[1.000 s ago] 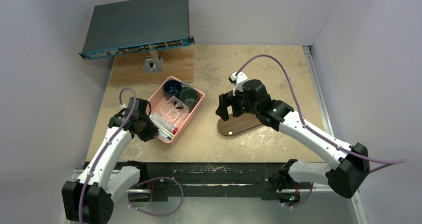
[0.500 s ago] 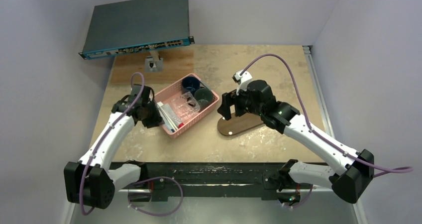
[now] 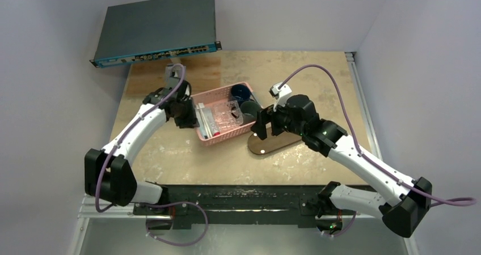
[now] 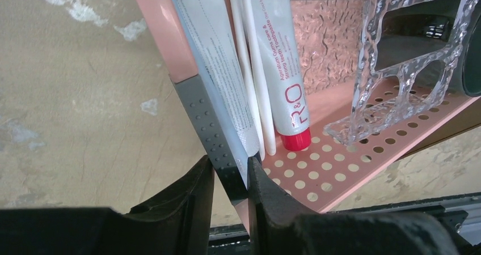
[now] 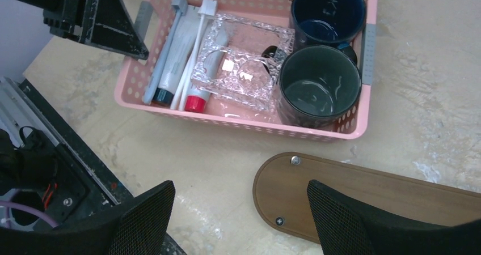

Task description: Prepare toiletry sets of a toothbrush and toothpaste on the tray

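Two white toothbrushes (image 5: 192, 56) and two silver-grey tubes (image 5: 168, 59), one red-capped (image 4: 283, 68), lie side by side at the left end of the pink basket (image 3: 224, 131). My left gripper (image 4: 230, 181) is shut on the grey handle strip (image 4: 207, 119) of the basket's left rim; it also shows in the top view (image 3: 189, 114). The dark brown tray (image 5: 363, 190) lies bare just in front of the basket. My right gripper (image 5: 243, 221) hovers open and empty over the tray's left end, as the top view (image 3: 262, 127) also shows.
A dark blue mug, a dark grey mug and a clear plastic holder (image 5: 241, 68) fill the rest of the basket. A grey network switch (image 3: 156, 28) sits on a wooden board at the back left. The metal rail at the table's near edge (image 5: 51, 136) lies by the arm bases.
My left gripper has dragged the pink basket rightward and toward the back, turning it until it sits beside the tray. My right gripper has shifted slightly to the right.
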Available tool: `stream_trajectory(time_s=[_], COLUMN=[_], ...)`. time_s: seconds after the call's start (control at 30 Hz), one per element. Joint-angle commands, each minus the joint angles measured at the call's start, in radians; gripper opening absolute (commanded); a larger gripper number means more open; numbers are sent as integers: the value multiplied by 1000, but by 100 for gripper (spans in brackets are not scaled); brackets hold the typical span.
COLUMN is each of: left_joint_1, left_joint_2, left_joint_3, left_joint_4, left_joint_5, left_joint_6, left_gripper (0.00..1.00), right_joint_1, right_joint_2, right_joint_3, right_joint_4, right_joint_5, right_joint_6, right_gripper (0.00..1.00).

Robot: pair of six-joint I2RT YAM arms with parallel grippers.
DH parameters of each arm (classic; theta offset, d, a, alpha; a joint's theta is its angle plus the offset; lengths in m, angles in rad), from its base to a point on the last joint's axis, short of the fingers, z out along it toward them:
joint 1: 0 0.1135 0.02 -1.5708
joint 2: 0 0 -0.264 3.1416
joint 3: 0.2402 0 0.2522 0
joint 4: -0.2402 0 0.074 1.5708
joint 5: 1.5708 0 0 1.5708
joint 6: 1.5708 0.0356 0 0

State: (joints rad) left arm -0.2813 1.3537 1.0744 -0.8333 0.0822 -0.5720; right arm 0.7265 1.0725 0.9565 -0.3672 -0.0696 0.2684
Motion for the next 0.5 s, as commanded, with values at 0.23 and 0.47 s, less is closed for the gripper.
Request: stream_trajectory(time_s=[0.23,0.47], left_joint_1=[-108,-121], left_joint_2=[196,272], left_joint_3=[241,287], left_joint_4=[89,127], left_joint_5=[82,43], left_joint_6=[96,90], left_gripper=[0,0], right_joint_1=[5,5], right_joint_2=[-58,-84], right_joint_3=[-24,-42], right_joint_4=[-9,-23], right_joint_5=[14,7], right_joint_6=[8,14], right_gripper=[88,88])
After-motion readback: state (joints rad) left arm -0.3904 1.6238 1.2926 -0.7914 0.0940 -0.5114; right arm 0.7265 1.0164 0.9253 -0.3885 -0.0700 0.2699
